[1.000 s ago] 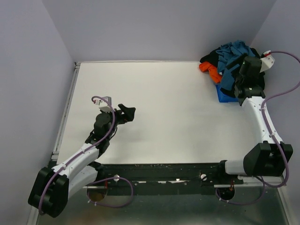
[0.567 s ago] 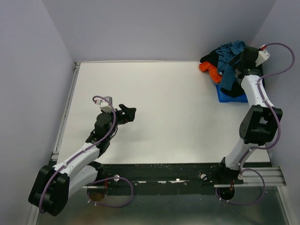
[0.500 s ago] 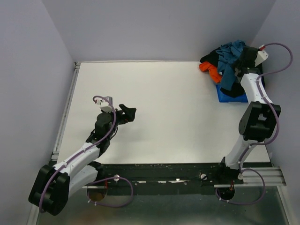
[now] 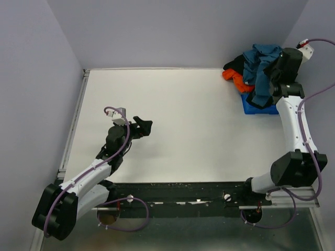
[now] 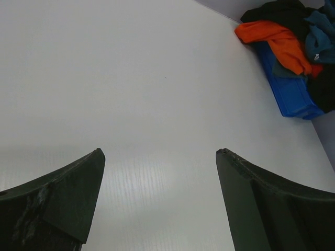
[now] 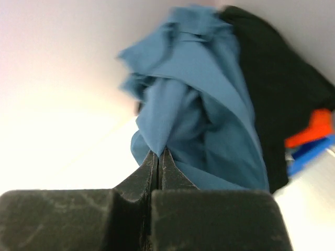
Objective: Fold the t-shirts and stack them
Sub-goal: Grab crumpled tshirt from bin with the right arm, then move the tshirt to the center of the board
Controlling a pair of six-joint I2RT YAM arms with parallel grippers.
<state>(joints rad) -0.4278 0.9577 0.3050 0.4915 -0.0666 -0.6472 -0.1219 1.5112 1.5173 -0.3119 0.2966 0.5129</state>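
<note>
Several t-shirts lie heaped in the far right corner. The teal-blue t-shirt still lies mostly on the heap, and my right gripper is shut on a fold of it. In the right wrist view the teal-blue t-shirt is bunched at the closed fingertips. A black t-shirt and an orange t-shirt stay in the pile. My left gripper hovers open over the table's left middle, far from the shirts, with nothing between its fingers.
A small blue plastic bin sits under the heap by the right wall. The white table is fenced by walls at the back, left and right. The dark base rail runs along the near edge.
My right gripper has closed on the teal-blue t-shirt and risen toward the back corner, starting to lift the cloth. The left arm has not moved.
</note>
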